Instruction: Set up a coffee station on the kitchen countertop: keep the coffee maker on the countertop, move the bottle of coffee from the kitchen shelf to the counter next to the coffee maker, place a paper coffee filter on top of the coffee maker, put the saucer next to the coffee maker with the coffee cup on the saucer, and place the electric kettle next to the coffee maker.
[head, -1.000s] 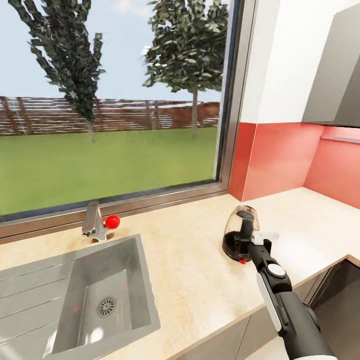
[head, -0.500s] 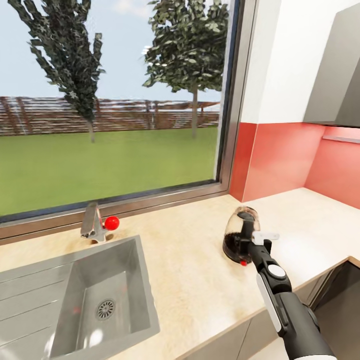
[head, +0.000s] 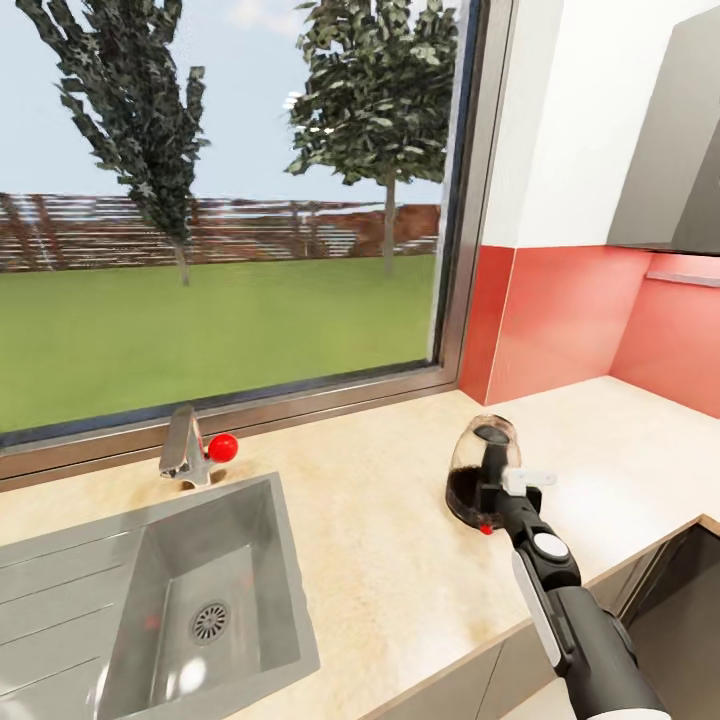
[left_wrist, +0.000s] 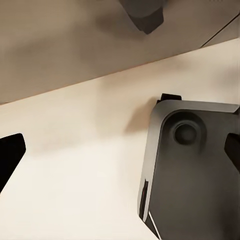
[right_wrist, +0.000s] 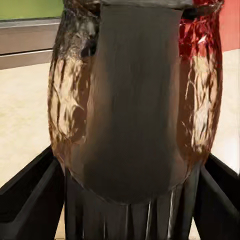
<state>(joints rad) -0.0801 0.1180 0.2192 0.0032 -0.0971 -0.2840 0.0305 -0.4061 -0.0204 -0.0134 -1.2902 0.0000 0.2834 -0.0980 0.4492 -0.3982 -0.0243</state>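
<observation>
Holding the kettle (head: 478, 475) around its body with my right end effector (head: 497, 497), arm reaching in from the counter's front edge. In the right wrist view the glass body (right_wrist: 135, 100) sits dead centre between my two dark fingers (right_wrist: 30, 195), one on each side low down. They look set wide around the lower body, but the actual contact is hidden, so I read it as a grip rather than a confirmed one.

Kettle is on the counter (head: 380, 560), upright or nearly so, well to the right of the sink (head: 180, 600) and tap (head: 185, 445), near the red backsplash corner (head: 500, 320). Whether the base is fully seated or just off the surface, can't tell.

Why the body: a side grip keeps the kettle vertical while I slide or carry it.

Left end effector (left_wrist: 120, 150): wrist view has the fingertips far apart at the frame edges, wide open, empty, parked over a pale surface beside a grey box-like object (left_wrist: 195, 175) I can't identify.

Judgement: kettle is on the right counter, but its placement depends on where the coffee maker ends up.
</observation>
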